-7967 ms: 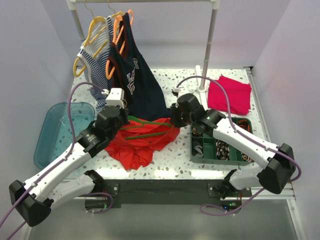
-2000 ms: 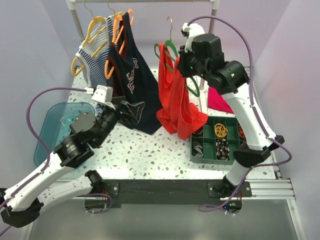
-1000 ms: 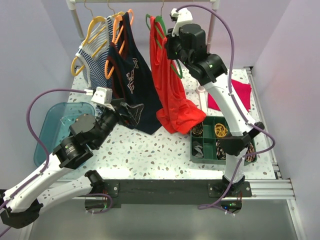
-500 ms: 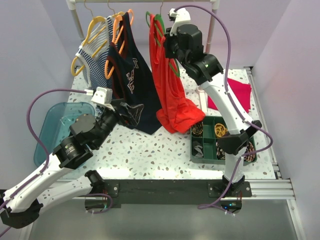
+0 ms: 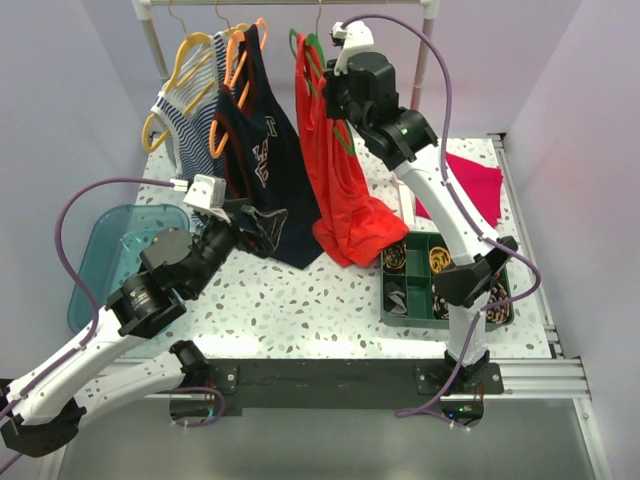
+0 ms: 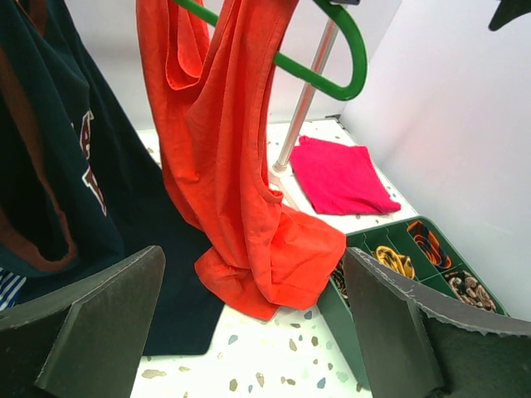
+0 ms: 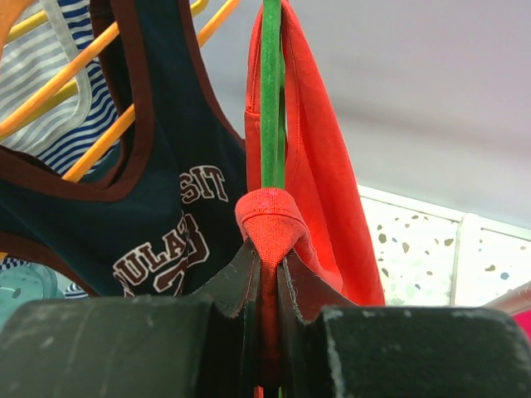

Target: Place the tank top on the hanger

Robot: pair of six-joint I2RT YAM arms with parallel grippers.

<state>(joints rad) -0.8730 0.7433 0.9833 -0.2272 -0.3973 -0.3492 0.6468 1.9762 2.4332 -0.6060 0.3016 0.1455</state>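
From above, our right gripper [image 5: 335, 95] is raised high at the back, closed on the green hanger [image 5: 345, 133]. The red-orange tank top [image 5: 338, 190] hangs from it in a long drape, and its hem is bunched on the table [image 5: 300, 300] beside the compartment tray [image 5: 395, 295]. The hanger's metal hook reaches up toward the rail [image 5: 290, 3], but we cannot tell whether it is actually over the bar. The navy tank top [image 5: 270, 170] hangs just to the left, touching or nearly touching ours. Our left gripper [image 5: 258, 225] is also held high in front of the navy one and holds nothing.

From the left wrist, both fingers [image 6: 99, 323] are spread wide with only air between them. The tank top is gathered on one arm of the hanger, while the far curved end [image 6: 353, 75] is bare. A folded pink cloth [image 6: 336, 174] lies beyond, by the rack post.

From the right wrist, the jaws are pressed narrow. They pinch a fold of the red strap [image 7: 265, 215] against the green bar [image 7: 271, 99], which runs straight up out of them.

We see three risks:
- **Lopsided load:** the garment looks hung to one side, so the hanger may tip when released and let the strap slide off the sloping arm.
- **Pinched fabric:** if it catches as the jaws open and back away, it could be dragged off.
- **Hook:** if it is not fully seated, letting go would drop everything.
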